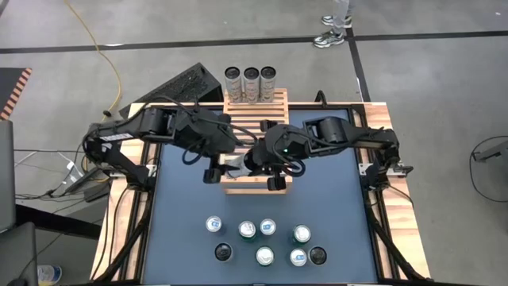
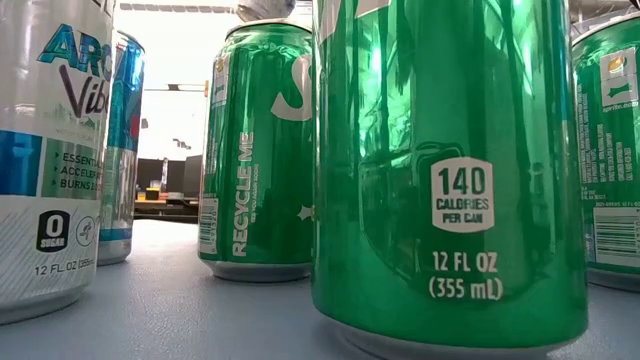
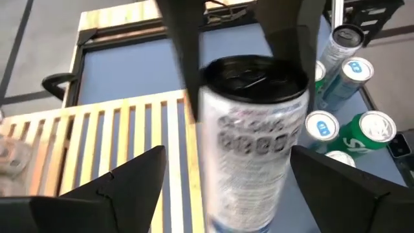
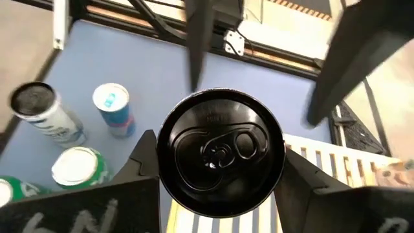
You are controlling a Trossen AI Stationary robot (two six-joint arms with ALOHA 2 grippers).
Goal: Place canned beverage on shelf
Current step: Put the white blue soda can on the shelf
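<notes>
Over the near end of the shelf (image 1: 254, 111), both arms meet around one black-topped silver can (image 3: 252, 129). The right gripper (image 4: 217, 145) comes down from above and clamps the can just under its rim. The left gripper (image 3: 226, 152) stands wide apart on either side of the can body, touching nothing I can see. The can is tilted, long axis well off vertical, at the edge of the slats; I cannot tell whether its base rests on them. By my reading the right arm alone carries it, so the coming move is a carry over to the shelf's far end. Three cans (image 1: 250, 83) stand in a row at the shelf's far end, with free slats between. Loose cans (image 1: 262, 238) wait on the near side of the table.
</notes>
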